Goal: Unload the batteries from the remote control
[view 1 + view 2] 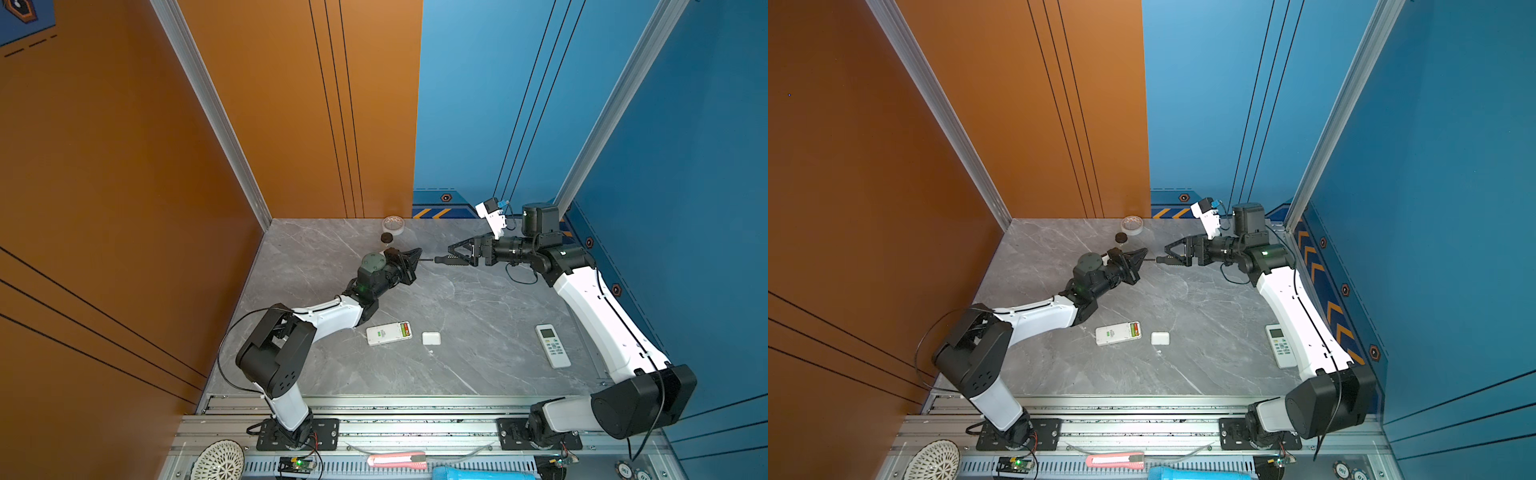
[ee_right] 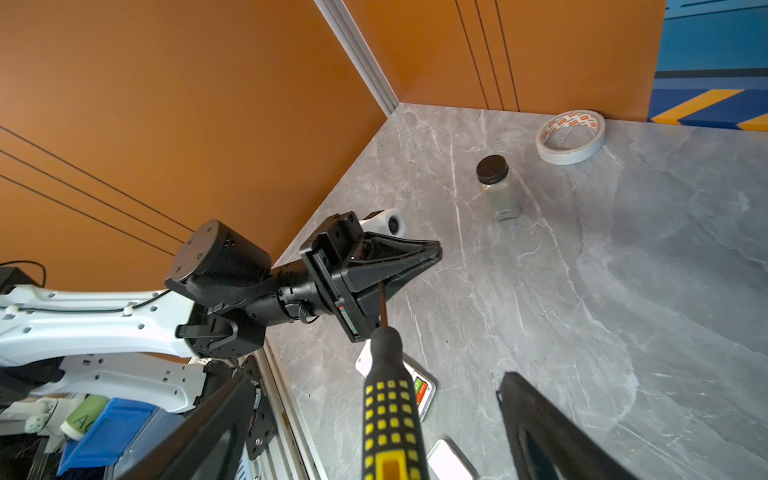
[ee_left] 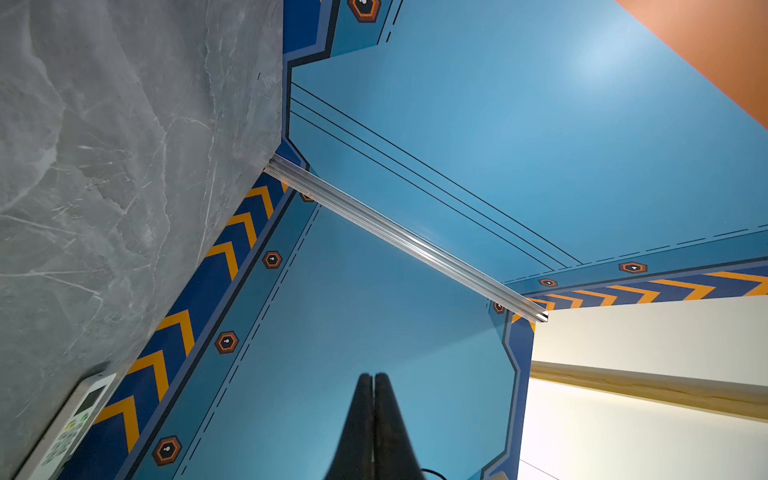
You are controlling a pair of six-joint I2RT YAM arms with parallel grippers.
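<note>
In both top views the screwdriver (image 1: 448, 259) hangs level in the air over the back of the marble table (image 1: 478, 316). Its thin shaft is pinched in the clenched left gripper (image 1: 418, 253), while the right gripper (image 1: 453, 254) grasps nothing, its jaws wide on either side of the handle. The batteries (image 1: 405, 330), one orange-red and one yellowish, lie side by side in the open bay of the white remote control (image 1: 384, 334) near the front. The battery cover (image 1: 431, 338) sits just beside it, and a second remote (image 1: 552, 345) lies well apart to the right. The likely trouble is that a heavy handle held only by a smooth shaft may swing down or slide out and drop to the table. The left wrist view shows only that gripper's fingers (image 3: 357, 415) pressed together against the blue wall (image 3: 457, 124). The shaft between them is hidden, and the second remote is cut off at the frame's edge. In the right wrist view the black-and-yellow handle fills the foreground and covers most of the remote control, leaving a sliver of the cells visible. The handle's butt is cut off, and how deep the shaft sits in the left jaws is hard to make out.
</note>
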